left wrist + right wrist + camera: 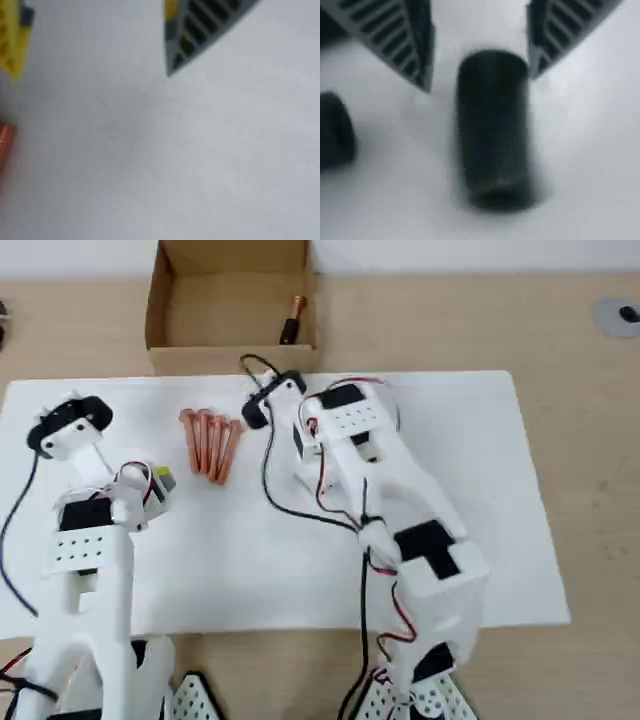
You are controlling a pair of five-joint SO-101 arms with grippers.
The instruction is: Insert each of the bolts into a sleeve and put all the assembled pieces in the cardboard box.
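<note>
White sheet (590, 165) under my right gripper (480, 80), jaws spread, black sleeve (492, 130) lying flat with only one end between them: closing this shallow could squirt it out, rolling it toward the second sleeve (335, 132) beside it.

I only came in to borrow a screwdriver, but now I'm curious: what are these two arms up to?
They are pairing bolts with black sleeves for the cardboard box. One assembled piece already lies in the box. The right gripper is open, its fingers either side of a sleeve lying on the white sheet, with a second sleeve nearby. The left gripper is open and empty over the sheet, close to the bare bolts, which lie bunched together.
</note>
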